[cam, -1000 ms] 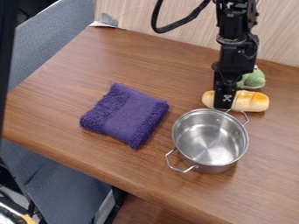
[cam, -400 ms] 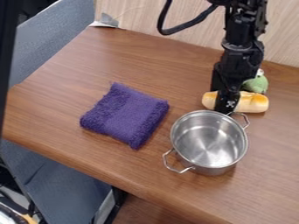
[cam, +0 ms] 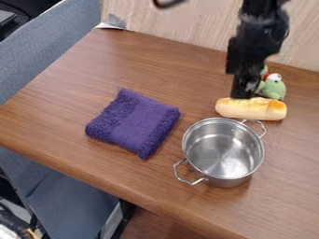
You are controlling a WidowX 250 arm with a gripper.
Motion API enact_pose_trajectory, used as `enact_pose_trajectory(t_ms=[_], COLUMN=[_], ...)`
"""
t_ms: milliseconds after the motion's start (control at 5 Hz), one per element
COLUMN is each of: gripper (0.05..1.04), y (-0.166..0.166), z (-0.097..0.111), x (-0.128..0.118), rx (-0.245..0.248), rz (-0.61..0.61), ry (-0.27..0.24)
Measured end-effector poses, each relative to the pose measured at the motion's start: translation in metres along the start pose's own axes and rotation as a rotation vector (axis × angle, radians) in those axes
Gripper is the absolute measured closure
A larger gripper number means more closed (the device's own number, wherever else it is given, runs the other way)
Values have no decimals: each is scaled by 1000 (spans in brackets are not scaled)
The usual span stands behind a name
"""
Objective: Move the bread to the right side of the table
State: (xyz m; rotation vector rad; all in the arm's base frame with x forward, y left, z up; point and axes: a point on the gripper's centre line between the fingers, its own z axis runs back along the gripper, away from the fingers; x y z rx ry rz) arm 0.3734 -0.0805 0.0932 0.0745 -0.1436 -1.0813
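Note:
The black gripper (cam: 244, 95) hangs at the upper right, over the back edge of the bread, left of its middle; whether it touches the bread I cannot tell. The bread (cam: 251, 108), a golden-brown roll with paler sides, lies lengthwise on the brown wooden table (cam: 181, 60), just behind the metal pot.
A steel pot (cam: 223, 148) with two handles stands in front of the bread. Behind the bread sits a green plush toy (cam: 272, 87). A folded purple cloth (cam: 134, 122) lies left of the pot. A wall (cam: 187, 23) borders the table's back.
The gripper has lifted and moved back from the gap between bread and pot, uncovering the bread's front. The pot has shifted very slightly toward the lower left. The bread has stayed in place.

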Motion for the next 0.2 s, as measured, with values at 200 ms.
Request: enact_pose_trajectory(t_ms=[200], gripper=[82], y=[2], z=[10], x=[-10], rx=[-51], rz=[-38], ry=[-126])
